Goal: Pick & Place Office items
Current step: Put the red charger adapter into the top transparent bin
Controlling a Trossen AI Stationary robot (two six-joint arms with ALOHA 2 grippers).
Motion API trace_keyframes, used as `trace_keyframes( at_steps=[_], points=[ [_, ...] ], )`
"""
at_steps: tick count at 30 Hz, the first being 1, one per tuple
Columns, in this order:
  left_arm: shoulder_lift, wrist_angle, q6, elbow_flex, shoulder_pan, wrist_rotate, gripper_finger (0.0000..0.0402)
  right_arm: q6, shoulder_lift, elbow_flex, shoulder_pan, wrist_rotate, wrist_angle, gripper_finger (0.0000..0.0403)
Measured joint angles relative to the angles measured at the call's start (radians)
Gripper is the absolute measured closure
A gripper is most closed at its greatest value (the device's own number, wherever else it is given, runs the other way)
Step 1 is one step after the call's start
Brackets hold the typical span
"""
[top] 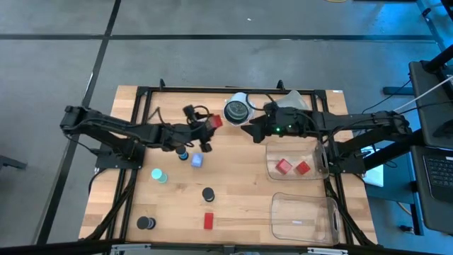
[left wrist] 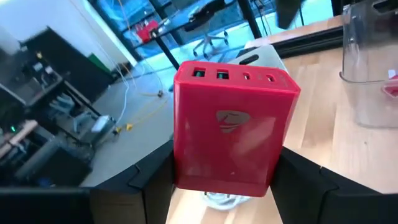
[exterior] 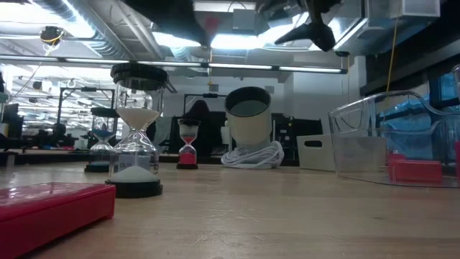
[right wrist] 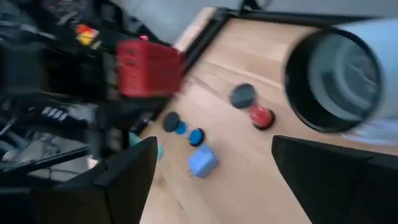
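Observation:
A red block (left wrist: 230,124) with ports on its far face is held above the table by my left gripper (top: 211,124), which is shut on it at the table's far middle. My right gripper (top: 249,132) hovers open and empty just right of it, beside the white-and-dark cup (top: 238,110). On the table stand a teal round piece (top: 159,175), a pale blue block (top: 197,161), two black discs (top: 208,193) (top: 145,223) and another red block (top: 209,221). Two red blocks (top: 292,167) lie in a clear bin (top: 311,152). My left gripper pinches the red block by its two opposite side faces (left wrist: 181,155), one finger on each, at the end nearest the wrist. The fingers (left wrist: 146,183) come almost level from the table's left. The block is lifted clear, its ported end pointing away from the gripper.
A second clear bin (top: 304,216) stands at the near right. The low view shows a black hourglass (exterior: 136,144), a red one (exterior: 187,144) and a coiled white cord (exterior: 251,156) under the cup. A black frame edges the table.

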Motion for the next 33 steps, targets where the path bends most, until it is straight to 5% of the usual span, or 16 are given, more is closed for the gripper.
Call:
trace_keyframes(
  at_steps=[10, 14, 33],
  points=[
    [0.169, 0.354, 0.106, 0.000, 0.019, 0.026, 0.0189, -0.183, 0.040, 0.000, -0.001, 0.014, 0.106, 0.0082],
    [0.186, 0.371, 0.065, 0.003, 0.047, 0.112, 0.0189, -0.239, 0.110, 0.000, -0.005, 0.013, 0.165, 0.0082],
    [0.186, 0.342, -0.097, 0.008, 0.130, 0.215, 0.0189, -0.403, 0.178, 0.000, -0.022, 0.113, 0.298, 0.0082]
  ],
)
